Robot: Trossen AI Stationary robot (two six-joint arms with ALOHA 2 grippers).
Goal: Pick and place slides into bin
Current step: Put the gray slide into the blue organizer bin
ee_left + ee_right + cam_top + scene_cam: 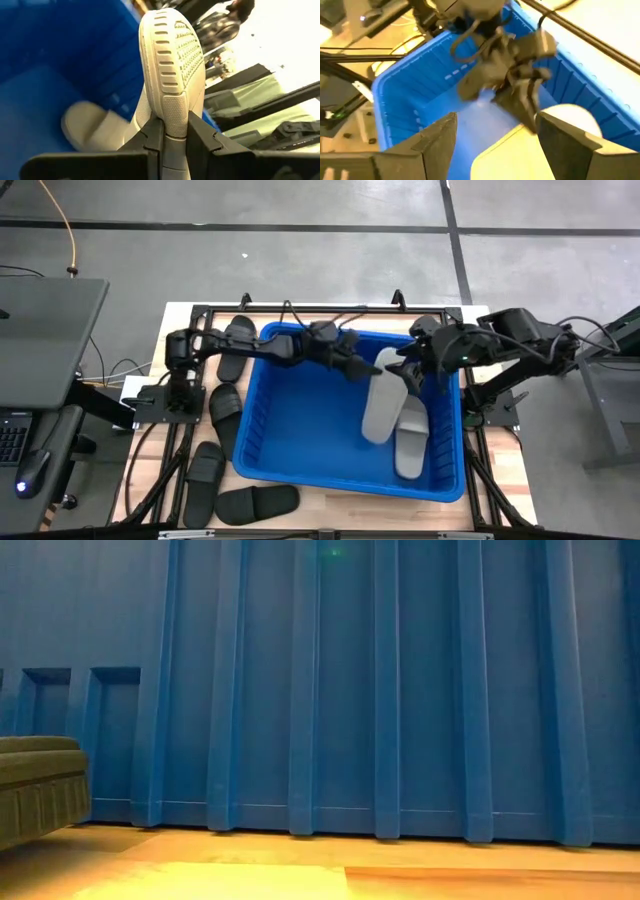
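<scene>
The blue bin (300, 430) stands mid-table; its ribbed wall fills the low view (400, 690). My left gripper (368, 370) reaches over the bin from the left and is shut on a light grey slide (380, 405). A second grey slide (412, 440) lies on the bin's floor and also shows in the left wrist view (85, 125). My right gripper (408, 368) hangs open and empty over the bin's far right part, close to the held slide (540, 150). Several black slides lie on the table left of the bin (225, 415), (205, 480), (258, 502), (238, 345). My left gripper pinches the grey slide between its two fingers (152, 137) near one end (175, 120), one finger on the sole and one on the upper face. The ridged side edge faces the wrist camera. The slide slants down from the gripper into the bin; whether its lower end touches anything I cannot tell.
The bin's walls and rim (455, 395) stand close around both grippers. My left gripper shows in the right wrist view (515, 75), just ahead of my right fingers. One black slide (35, 785) lies near the bin's outer wall. A dark frame (330, 310) edges the table.
</scene>
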